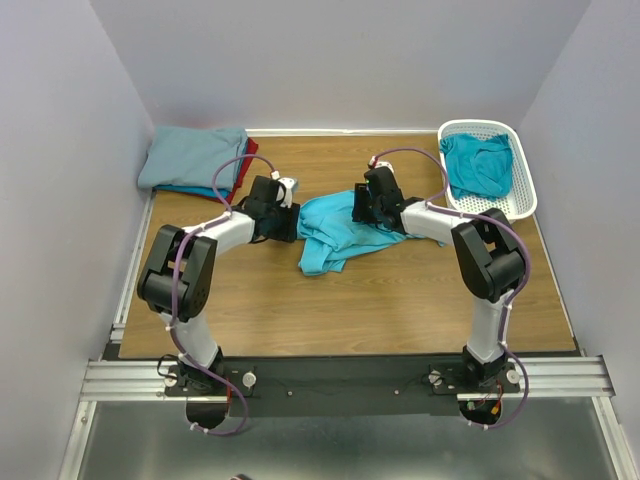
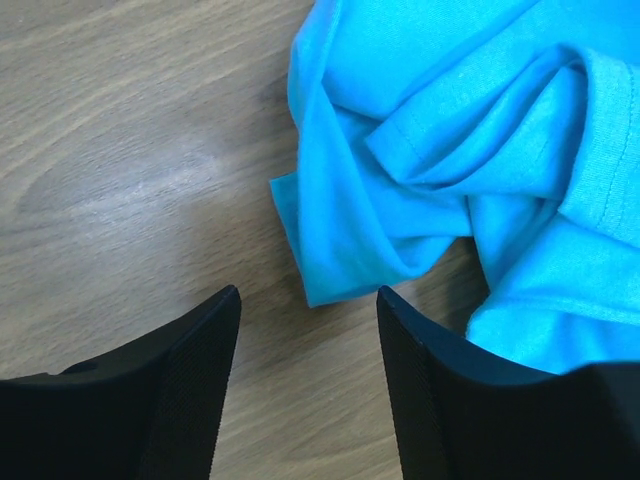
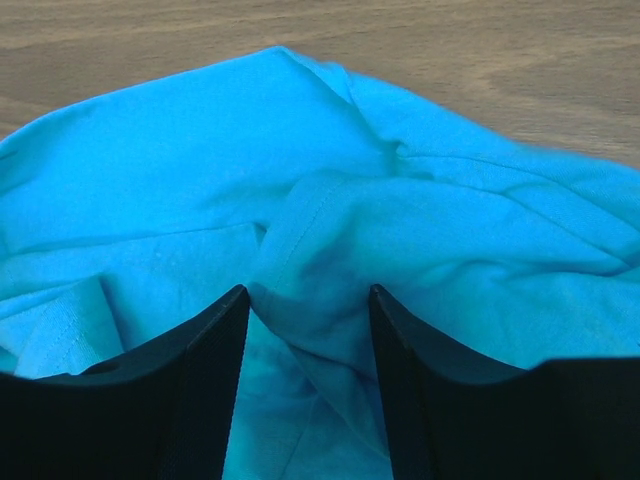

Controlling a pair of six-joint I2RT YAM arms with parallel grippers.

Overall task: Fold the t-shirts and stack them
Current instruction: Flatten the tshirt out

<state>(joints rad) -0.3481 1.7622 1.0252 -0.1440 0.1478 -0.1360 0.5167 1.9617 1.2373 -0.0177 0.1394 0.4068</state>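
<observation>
A bright turquoise t-shirt [image 1: 335,238] lies crumpled on the middle of the wooden table. My left gripper [image 1: 292,227] is at its left edge. In the left wrist view it [image 2: 308,290] is open and empty over bare wood, with a corner of the turquoise t-shirt [image 2: 420,170] just beyond the fingertips. My right gripper [image 1: 360,213] is low over the shirt's upper right part. In the right wrist view it [image 3: 308,290] is open and straddles a raised fold of the turquoise t-shirt [image 3: 330,235]. A deeper teal t-shirt [image 1: 478,165] lies in the basket.
A white lattice basket [image 1: 523,192] stands at the back right. A stack of folded t-shirts sits at the back left: grey-blue [image 1: 190,155] on top, a red edge [image 1: 251,150] and blue [image 1: 205,190] below. Grey walls enclose three sides of the table.
</observation>
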